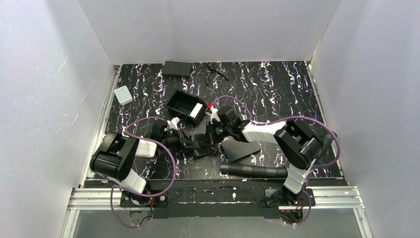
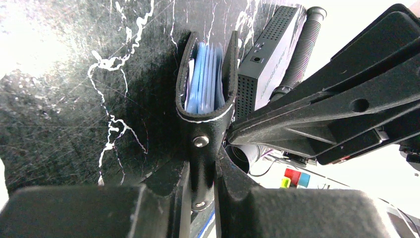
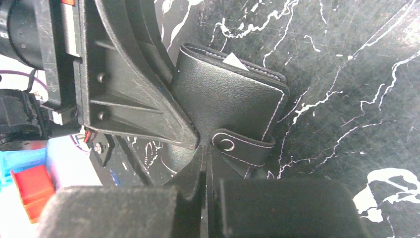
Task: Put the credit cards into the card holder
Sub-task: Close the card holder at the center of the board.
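Note:
The card holder [image 2: 205,94] is a black leather wallet with white stitching and a snap strap. In the left wrist view it stands edge-on and slightly open, with several pale-blue credit cards [image 2: 204,79] tucked inside. My left gripper [image 2: 202,183] is shut on its riveted spine. In the right wrist view the holder [image 3: 233,99] shows its side, with a pale card corner [image 3: 233,60] peeping out at the top. My right gripper [image 3: 204,183] is shut beside the end of the snap strap. In the top view both grippers meet at the holder [image 1: 202,148] at table centre.
An open black box [image 1: 185,106] with a white item sits behind the grippers. A flat black box [image 1: 177,68] lies at the back and a small white box [image 1: 123,94] far left. Another flat black box [image 1: 241,148] and a corrugated hose [image 1: 252,171] lie under the right arm.

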You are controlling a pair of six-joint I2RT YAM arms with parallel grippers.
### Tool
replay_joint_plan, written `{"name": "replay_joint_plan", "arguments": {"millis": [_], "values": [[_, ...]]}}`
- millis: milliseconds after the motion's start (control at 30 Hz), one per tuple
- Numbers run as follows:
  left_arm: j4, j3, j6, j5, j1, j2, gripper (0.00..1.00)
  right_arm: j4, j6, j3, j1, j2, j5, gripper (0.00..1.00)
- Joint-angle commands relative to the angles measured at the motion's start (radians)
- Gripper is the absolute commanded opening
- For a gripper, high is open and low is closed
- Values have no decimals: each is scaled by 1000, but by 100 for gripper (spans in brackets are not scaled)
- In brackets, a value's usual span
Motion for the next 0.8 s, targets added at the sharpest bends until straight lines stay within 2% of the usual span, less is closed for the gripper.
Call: {"name": "replay_joint_plan", "arguments": {"millis": [0,67,167,267,367,433,567,767], "values": [[-53,-10,30,-40,-2,15,0,37,37,25,-14,-35,-44,1],[-53,-11,29,-41,-2,20,0,-42,15,52,-19,-52,-39,2],[-53,-9,29,-41,-2,25,0,-164,-38,89,-3,-75,18,16],[-54,-6,28,-40,-2,24,0,-294,-88,125,33,-99,143,28],[-53,-4,26,-38,-2,20,0,-352,-97,136,62,-135,269,40],[-53,-5,26,-37,-2,21,0,-374,-100,146,67,-138,326,45],[-53,-6,27,-34,-2,27,0,-406,-126,197,74,-102,346,48],[-53,-2,23,-34,-2,28,0,-378,-126,225,86,-52,345,45]]}}
